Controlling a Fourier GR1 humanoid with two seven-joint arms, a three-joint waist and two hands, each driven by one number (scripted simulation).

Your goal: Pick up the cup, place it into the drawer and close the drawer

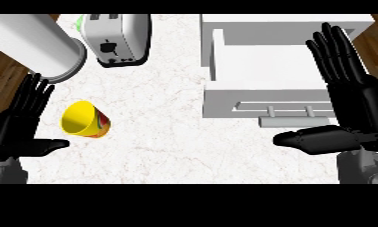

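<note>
A yellow cup [83, 119] with a red and green patterned side stands upright on the white marbled counter [170, 121] at the left, its mouth facing up. My left hand [21, 121] stands open just left of it, fingers straight, thumb pointing toward the cup, not touching it. The white drawer [266, 71] is pulled open at the right, its inside bare, with a handle [291, 111] on its front. My right hand [347, 91] is open over the drawer's right side, fingers up, thumb stretched left below the handle.
A white toaster [116, 38] stands at the back, left of centre. A large white cylinder [40, 46] leans in from the top left, close to my left hand's fingertips. Dark wooden floor [11, 71] shows past the counter's left edge.
</note>
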